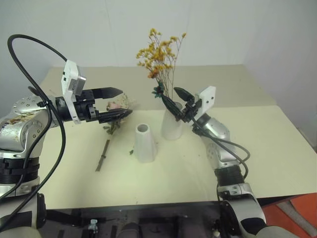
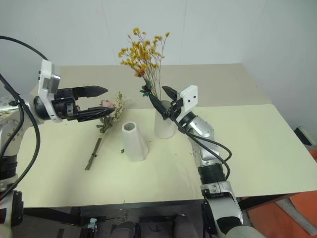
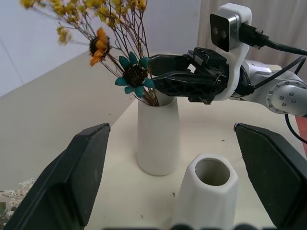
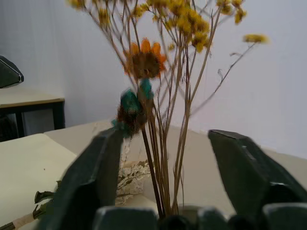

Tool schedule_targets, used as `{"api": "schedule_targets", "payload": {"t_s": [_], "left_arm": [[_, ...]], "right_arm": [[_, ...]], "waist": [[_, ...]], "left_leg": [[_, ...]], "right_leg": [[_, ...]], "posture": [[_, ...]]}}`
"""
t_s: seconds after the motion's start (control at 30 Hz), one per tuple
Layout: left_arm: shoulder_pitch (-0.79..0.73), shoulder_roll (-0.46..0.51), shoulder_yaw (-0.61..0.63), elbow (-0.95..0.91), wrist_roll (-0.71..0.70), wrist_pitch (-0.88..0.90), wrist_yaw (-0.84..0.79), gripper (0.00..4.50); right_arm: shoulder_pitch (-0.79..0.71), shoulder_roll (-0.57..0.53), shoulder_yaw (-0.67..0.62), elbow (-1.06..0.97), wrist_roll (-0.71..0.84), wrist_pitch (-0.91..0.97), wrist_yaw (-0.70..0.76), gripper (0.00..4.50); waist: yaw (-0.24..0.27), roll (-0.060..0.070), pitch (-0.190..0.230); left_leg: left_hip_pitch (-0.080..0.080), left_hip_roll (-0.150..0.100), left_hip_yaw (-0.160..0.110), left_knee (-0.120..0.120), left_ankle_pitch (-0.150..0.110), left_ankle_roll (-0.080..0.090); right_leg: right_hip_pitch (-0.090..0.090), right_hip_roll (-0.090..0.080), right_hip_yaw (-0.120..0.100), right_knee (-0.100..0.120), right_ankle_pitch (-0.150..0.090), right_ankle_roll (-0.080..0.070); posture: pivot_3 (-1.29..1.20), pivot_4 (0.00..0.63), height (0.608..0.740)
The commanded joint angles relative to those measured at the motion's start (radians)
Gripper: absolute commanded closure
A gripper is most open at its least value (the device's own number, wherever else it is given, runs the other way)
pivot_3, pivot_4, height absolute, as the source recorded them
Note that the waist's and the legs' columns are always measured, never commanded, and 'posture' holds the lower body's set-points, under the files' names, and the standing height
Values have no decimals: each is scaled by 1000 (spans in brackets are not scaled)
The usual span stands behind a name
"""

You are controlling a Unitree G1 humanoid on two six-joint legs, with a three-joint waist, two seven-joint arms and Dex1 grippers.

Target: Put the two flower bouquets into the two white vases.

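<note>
With the yellow-orange bouquet (image 1: 161, 57) standing in the taller vase (image 1: 172, 124) between your right gripper's (image 1: 182, 103) parted fingers, your wide-open left gripper (image 1: 118, 103) hovered well above the cream-and-pink bouquet (image 2: 110, 110) on the table (image 1: 267, 148), which you seemingly had to grasp next for the shorter vase (image 1: 145, 143).

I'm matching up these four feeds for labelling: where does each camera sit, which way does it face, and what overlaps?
Left and right eye views: on the head, facing forward and down over the table; both arms show, left gripper and right gripper, jaws open.
Left wrist view: along its own fingers toward the taller vase holding the yellow bouquet, the shorter vase, and the right gripper.
Right wrist view: between its own fingers, up the yellow stems.
Shared: the yellow bouquet; the white-pink bouquet lies on the table.
</note>
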Motion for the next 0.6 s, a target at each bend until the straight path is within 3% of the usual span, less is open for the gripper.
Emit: {"api": "schedule_targets", "payload": {"t_s": [0.03,0.27,0.43,0.6], "left_arm": [[-6,13,18,-30,-7,2,1,0],[68,56,69,-72,-25,43,24,0],[155,112,108,-119,-23,99,61,0],[189,182,53,-150,51,261,210,0]], "right_arm": [[52,-46,-40,-143,42,41,-7,35],[162,-264,-91,-348,140,264,73,35],[175,-441,-128,-415,266,393,222,35],[130,-568,-102,-388,350,488,427,35]], "waist": [[1,0,0],[1,0,0],[0,0,0],[3,-1,1]], "left_leg": [[0,0,0,0,0,0],[0,0,0,0,0,0],[1,0,1,0,0,0],[3,1,1,0,0,0]], "right_leg": [[0,0,0,0,0,0],[0,0,0,0,-2,4],[0,0,1,0,-4,6],[2,1,1,-1,-4,7]], "posture": [[0,150,740],[0,150,740],[0,150,740],[0,150,740]]}}
